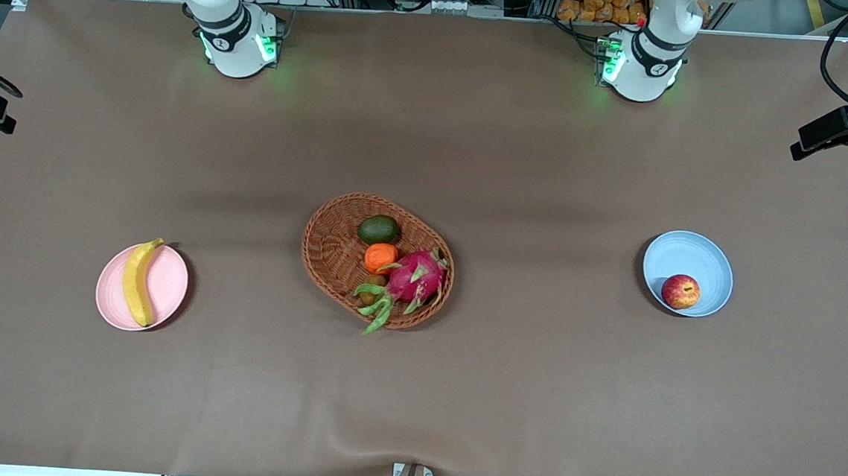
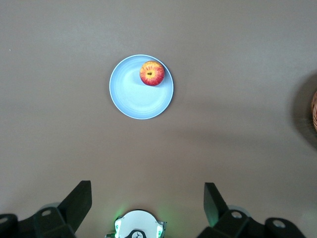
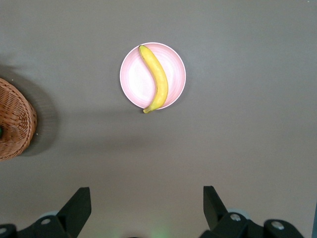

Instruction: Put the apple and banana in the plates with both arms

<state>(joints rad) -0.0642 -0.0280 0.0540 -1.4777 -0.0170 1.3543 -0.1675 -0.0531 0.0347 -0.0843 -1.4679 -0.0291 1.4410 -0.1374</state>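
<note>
The red apple lies in the pale blue plate toward the left arm's end of the table. Across the pale pink plate, toward the right arm's end, lies the yellow banana, one tip over the rim. My left gripper hangs open and empty high above the table near its base. High over its own end, the right gripper is open too, nothing between its fingers. Both grippers are at the side edges of the front view.
An oval wicker basket sits mid-table holding a pink dragon fruit, an orange fruit and a dark green fruit. Black grippers hang above both table ends. Brown cloth covers the table.
</note>
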